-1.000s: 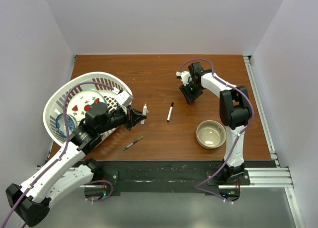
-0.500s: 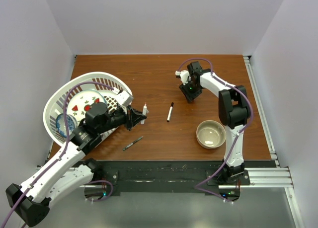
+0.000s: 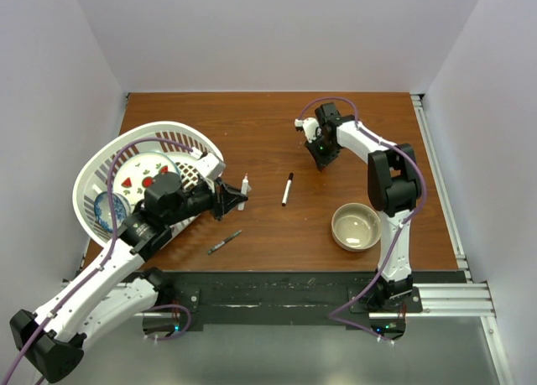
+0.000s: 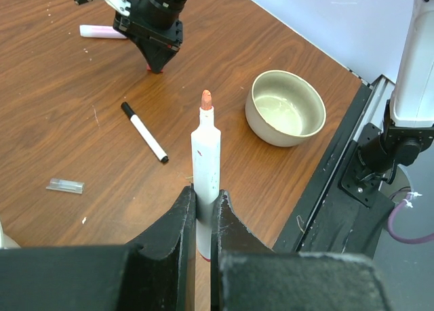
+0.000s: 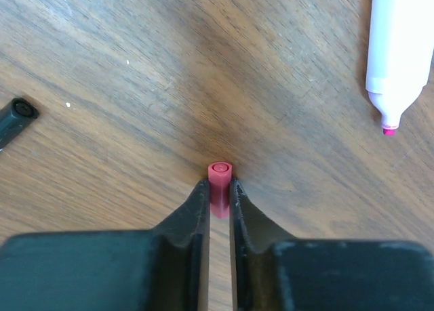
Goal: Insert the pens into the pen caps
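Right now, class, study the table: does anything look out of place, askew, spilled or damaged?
The white mesh basket at the left edge of the table stands upright, with a strawberry-patterned plate resting inside. Nothing looks spilled or broken.

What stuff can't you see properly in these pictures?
- Top view: the small red plastic cap hides beneath the right gripper.
- Right wrist view: the thick pale pink marker runs off the top edge; a black object is cut by the left edge.
- Left wrist view: the back end of the white orange-tipped marker hides inside the left gripper.
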Available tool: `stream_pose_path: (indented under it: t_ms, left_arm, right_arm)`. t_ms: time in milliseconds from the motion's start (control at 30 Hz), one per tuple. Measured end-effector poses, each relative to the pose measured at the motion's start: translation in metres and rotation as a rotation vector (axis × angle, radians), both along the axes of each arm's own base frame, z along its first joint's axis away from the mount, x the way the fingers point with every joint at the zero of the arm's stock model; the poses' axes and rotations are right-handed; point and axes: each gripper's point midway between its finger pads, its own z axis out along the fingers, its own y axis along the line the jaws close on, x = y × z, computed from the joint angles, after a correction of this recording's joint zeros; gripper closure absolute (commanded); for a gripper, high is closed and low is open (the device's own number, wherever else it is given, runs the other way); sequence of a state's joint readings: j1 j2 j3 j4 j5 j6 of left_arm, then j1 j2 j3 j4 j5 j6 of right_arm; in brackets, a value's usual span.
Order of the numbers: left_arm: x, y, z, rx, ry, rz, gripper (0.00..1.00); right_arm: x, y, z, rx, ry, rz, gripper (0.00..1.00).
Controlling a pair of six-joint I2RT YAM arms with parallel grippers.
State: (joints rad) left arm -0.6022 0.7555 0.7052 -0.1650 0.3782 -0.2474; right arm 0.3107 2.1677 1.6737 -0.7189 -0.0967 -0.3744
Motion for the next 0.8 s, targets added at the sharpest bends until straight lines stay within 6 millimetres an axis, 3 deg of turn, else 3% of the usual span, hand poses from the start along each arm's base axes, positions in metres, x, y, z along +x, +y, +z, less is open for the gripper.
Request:
stream_pose_path:
  t_ms: [433, 800]
  left_arm:
    - [0.004, -0.011, -0.011, -0.011, 0.079, -0.001, 1.00]
    - [0.001, -0.052, -0.025, -0.071, 0.172, -0.064, 1.00]
  right_arm:
    - [-0.014, 0.018, 0.002, 0.110, -0.063, -0.204, 1.00]
    - [-0.061, 0.024, 0.012, 0.230, -0.040, -0.398, 1.00]
